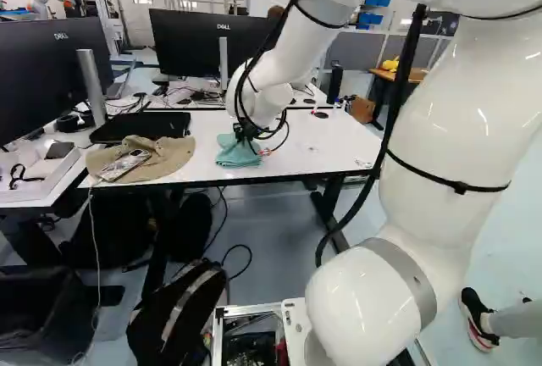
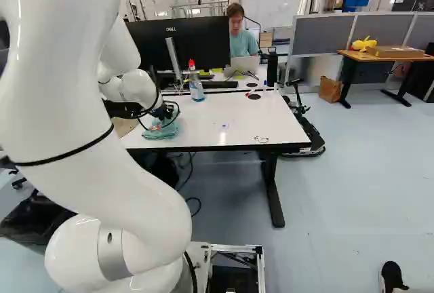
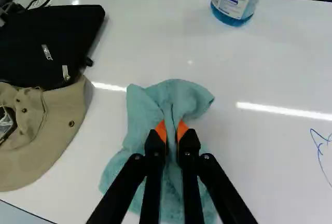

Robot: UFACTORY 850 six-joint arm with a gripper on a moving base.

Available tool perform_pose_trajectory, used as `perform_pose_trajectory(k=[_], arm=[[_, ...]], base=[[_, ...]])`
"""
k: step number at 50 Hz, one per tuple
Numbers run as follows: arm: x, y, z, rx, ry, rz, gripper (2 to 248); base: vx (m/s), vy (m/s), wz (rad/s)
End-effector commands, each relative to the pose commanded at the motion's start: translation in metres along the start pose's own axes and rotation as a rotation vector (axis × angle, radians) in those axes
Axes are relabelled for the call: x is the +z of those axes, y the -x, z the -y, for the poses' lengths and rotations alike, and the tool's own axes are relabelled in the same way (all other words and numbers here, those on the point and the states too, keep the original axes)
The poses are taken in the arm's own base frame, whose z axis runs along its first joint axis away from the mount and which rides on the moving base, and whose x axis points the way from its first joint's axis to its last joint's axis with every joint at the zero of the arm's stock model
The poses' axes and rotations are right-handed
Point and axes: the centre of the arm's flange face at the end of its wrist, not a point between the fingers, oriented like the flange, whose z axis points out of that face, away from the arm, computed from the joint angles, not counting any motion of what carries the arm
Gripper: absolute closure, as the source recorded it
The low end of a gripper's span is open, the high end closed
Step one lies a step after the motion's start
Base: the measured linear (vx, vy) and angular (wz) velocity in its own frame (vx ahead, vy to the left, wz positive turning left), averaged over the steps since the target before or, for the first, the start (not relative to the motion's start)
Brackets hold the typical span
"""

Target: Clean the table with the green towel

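Green towel: it lies directly under the fingertips on the white table, a raised fold of the cloth pinched between them; one loose puff bulges out from 12 to 1 o'clock of the grip, and the rest spreads back beneath the fingers toward 6 and 7 o'clock.
Gripper: the black gripper points down at the towel, its fingers narrowly apart, with only the thickness of bunched cloth keeping them from meeting.
Orange pads: both pads press on the fold from opposite sides, so the towel is held.
White table: the bare top carries the towel close to its near edge, the edge facing the base.
Tan brimmed hat: it lies at 9 o'clock from the gripper, apart from the towel, its far side against the black case.
Blue scribble: thin pen lines mark the tabletop at 3 o'clock, well apart from the cloth.
Black zippered case: it lies flat at 10 o'clock, beyond the hat.
Spray bottle: it stands at 1 o'clock near the table's far edge, blue liquid inside and a red nozzle on top.
Black monitor: it stands at 12 o'clock, beyond the bottle.
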Motion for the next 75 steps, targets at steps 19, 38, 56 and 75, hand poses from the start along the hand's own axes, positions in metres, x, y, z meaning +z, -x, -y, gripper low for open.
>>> perform_pose_trajectory(k=[19,38,56,75], arm=[[-0.021,-0.013,-0.026,0.044,0.034,-0.052,208],[-0.031,-0.017,-0.056,0.092,0.078,-0.075,208],[-0.038,-0.014,-0.083,0.136,0.122,-0.081,208],[-0.047,-0.007,-0.112,0.183,0.168,-0.086,208]], base=[[0.000,0.000,0.000],[0.000,0.000,0.000],[0.000,0.000,0.000],[0.000,0.000,0.000]])
